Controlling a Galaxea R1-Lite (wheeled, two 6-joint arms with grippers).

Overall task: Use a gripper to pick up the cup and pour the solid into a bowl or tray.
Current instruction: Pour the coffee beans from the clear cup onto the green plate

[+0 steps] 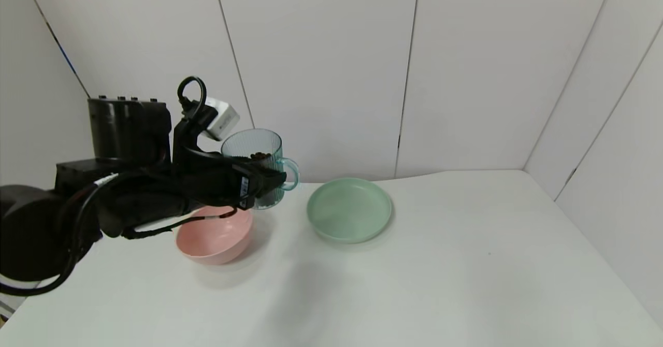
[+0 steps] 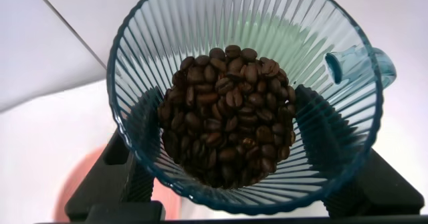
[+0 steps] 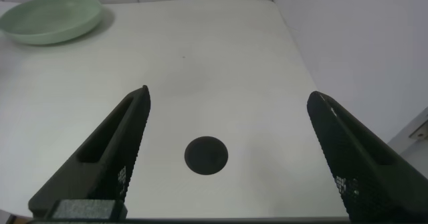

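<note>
My left gripper (image 1: 261, 181) has its fingers pinching the cup (image 1: 257, 153), held up above the pink bowl (image 1: 215, 238). The beans (image 2: 224, 114) are inside. Next I think I carry it over the green plate (image 1: 349, 210) and tip slowly.

A white table (image 1: 440, 285) filled the foreground, its surface smooth and softly shadowed. Pale panelled walls (image 1: 321, 67) enclosed it behind and on both sides, split by thin dark vertical seams. Light fell evenly and diffusely, without hard highlights.
</note>
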